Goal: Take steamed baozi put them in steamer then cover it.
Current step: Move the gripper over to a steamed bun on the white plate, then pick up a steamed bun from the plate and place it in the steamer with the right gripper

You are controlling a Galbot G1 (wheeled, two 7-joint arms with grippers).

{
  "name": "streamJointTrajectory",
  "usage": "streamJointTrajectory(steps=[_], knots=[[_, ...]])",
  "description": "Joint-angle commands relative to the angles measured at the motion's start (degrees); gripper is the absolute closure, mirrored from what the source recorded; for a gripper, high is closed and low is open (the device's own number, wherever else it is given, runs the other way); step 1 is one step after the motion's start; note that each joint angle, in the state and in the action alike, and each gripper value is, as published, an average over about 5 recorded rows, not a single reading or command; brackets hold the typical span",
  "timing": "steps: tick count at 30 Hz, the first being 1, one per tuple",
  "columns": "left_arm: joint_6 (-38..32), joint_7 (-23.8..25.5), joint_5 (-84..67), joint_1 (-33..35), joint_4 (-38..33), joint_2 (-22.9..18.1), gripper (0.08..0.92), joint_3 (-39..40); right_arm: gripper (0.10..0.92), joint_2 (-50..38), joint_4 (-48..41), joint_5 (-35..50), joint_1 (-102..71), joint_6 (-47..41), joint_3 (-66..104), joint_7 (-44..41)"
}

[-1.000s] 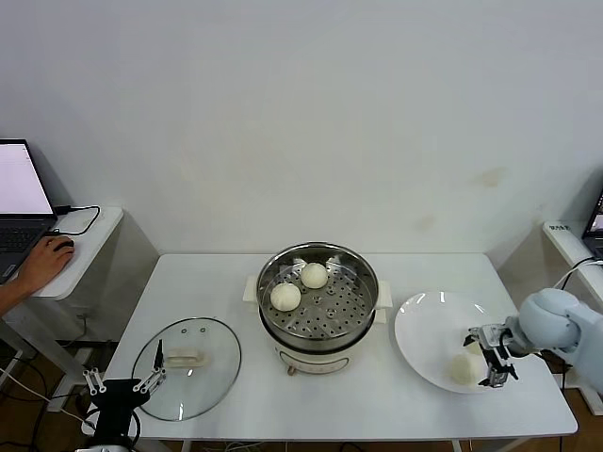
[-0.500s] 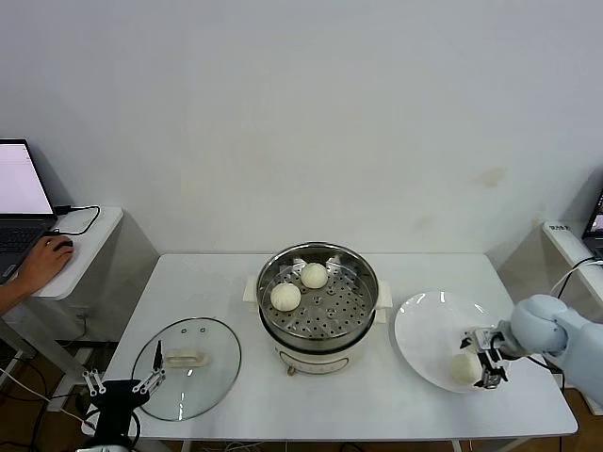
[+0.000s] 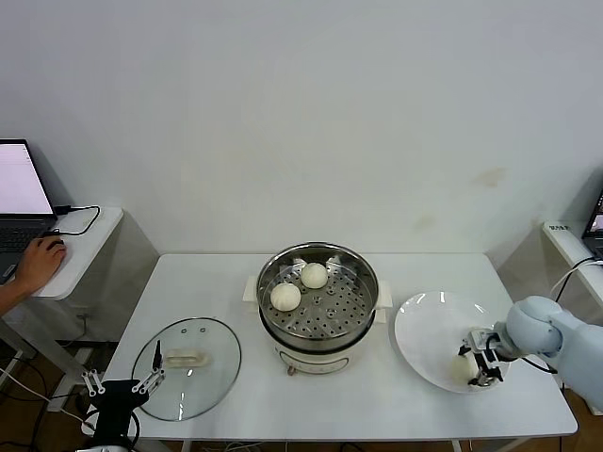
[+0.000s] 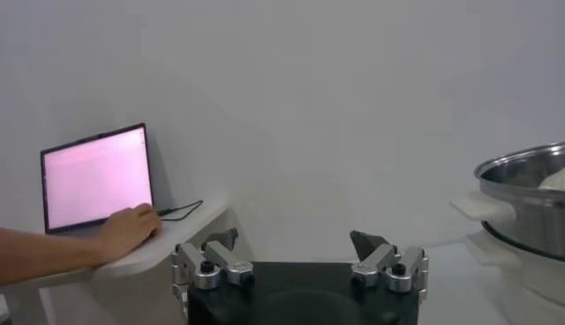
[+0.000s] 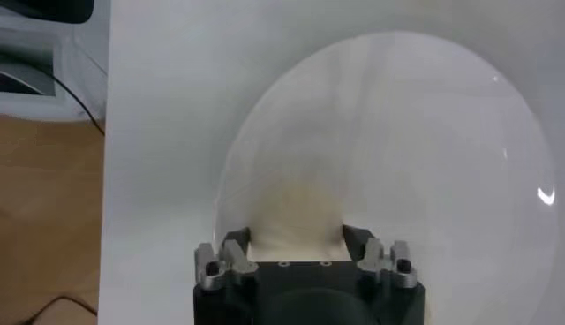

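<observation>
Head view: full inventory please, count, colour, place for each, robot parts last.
steamed baozi: three visible, cream-white; two on the steamer's tray, one on the plate between the right gripper's fingers
steamer: one, shiny steel on a cream base, table centre
cover: one, clear glass with a cream handle, flat on the table, left of the steamer
plate: one, white, right of the steamer
table: one, white
laptops: two, one with screen lit, side desk at far left; one partly in view, side desk at far right
person's hand: one, on the left side desk
left gripper: open, parked at the table's front-left edge
right gripper: closed on the plate's baozi
</observation>
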Motion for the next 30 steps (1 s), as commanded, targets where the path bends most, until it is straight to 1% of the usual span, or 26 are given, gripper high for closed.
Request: streamJointTrajectory(steps=[1,9,17,23,27,30], knots=[[0.0,0.0,0.0,0.1,-0.1,0.1,0.177,-0.1,0.412,0.2,-0.1,0.1,0.4,-0.1,0.1,-0.1],[0.1,-0.1,-0.1,-0.2,-0.4,0.2,0.177,0.0,0.43,-2.0,2.6,4.3,9.3,-0.6,-2.1,-1.1],[0.1,0.0,-0.3,-0.7,-0.7,0.8,0.177,0.3,0.431,-3.6,4.9,12.3,29.7,-0.9,-11.6,-3.0],[0.1,0.0,-0.7,-0.9,-0.7,1.4,0.177,0.1,0.429,0.5,3.1,18.2,46.7,-1.1,-20.2,-3.8],[0.1,0.0,-0.9,-1.0,-0.9,1.6,0.177,-0.2,0.431,5.3,2.7,21.2,57.1,-1.1,-26.9,-2.7],[0.2,-0.1,-1.0,-1.2,-0.9,1.6,0.177,-0.3,0.431,9.7,3.7,22.8,60.3,-1.0,-30.4,-1.3]])
